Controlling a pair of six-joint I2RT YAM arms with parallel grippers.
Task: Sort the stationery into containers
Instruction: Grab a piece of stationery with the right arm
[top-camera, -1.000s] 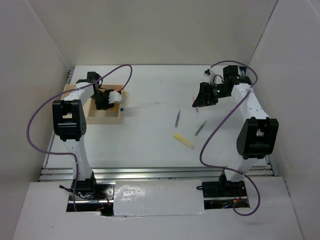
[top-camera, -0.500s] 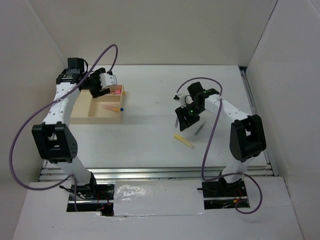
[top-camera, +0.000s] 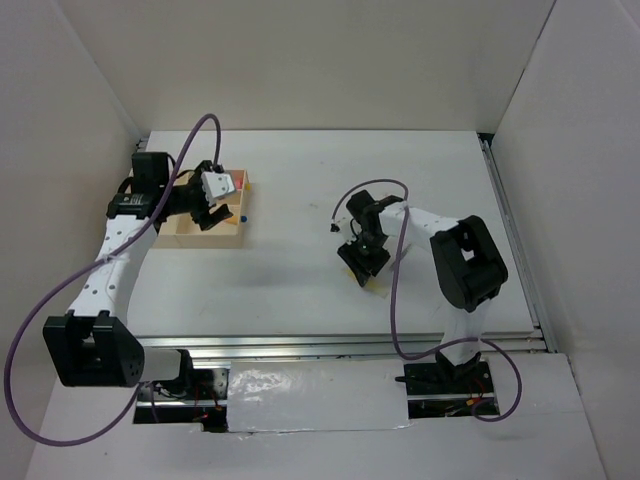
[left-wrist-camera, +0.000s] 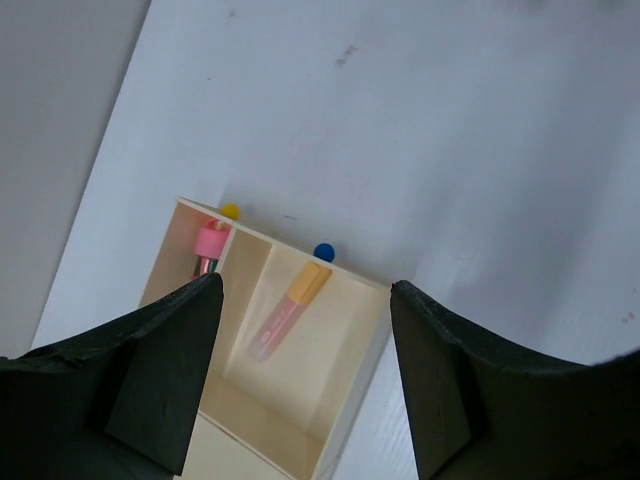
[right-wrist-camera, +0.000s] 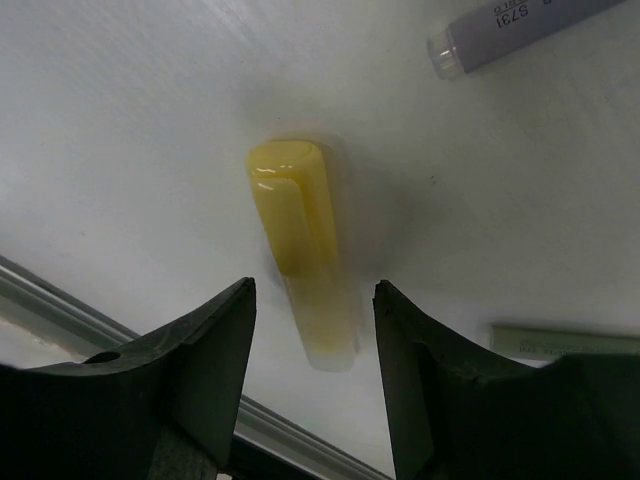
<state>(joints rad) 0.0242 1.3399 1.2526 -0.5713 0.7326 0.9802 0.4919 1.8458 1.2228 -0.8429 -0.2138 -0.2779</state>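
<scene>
The pale wooden tray (top-camera: 215, 238) sits at the far left of the table. My left gripper (top-camera: 207, 203) hovers over it, open and empty. In the left wrist view (left-wrist-camera: 305, 290) the tray (left-wrist-camera: 350, 400) holds a fat pink highlighter (left-wrist-camera: 210, 245) in one compartment and a pink pen with an orange cap (left-wrist-camera: 285, 310) in the one beside it. My right gripper (top-camera: 362, 262) is low over a yellow marker (top-camera: 379, 286) lying on the table. In the right wrist view the gripper (right-wrist-camera: 312, 290) is open, with the yellow marker (right-wrist-camera: 300, 240) between its fingers and not gripped.
A grey pen (right-wrist-camera: 520, 25) and a pale pen (right-wrist-camera: 565, 342) lie close to the yellow marker. Small yellow (left-wrist-camera: 230, 211) and blue (left-wrist-camera: 323, 252) knobs sit at the tray's outer wall. White walls enclose the table; a metal rail runs along its near edge.
My right arm moved toward the table's near edge and came down over the yellow marker. My left arm shifted but stays over the tray.
</scene>
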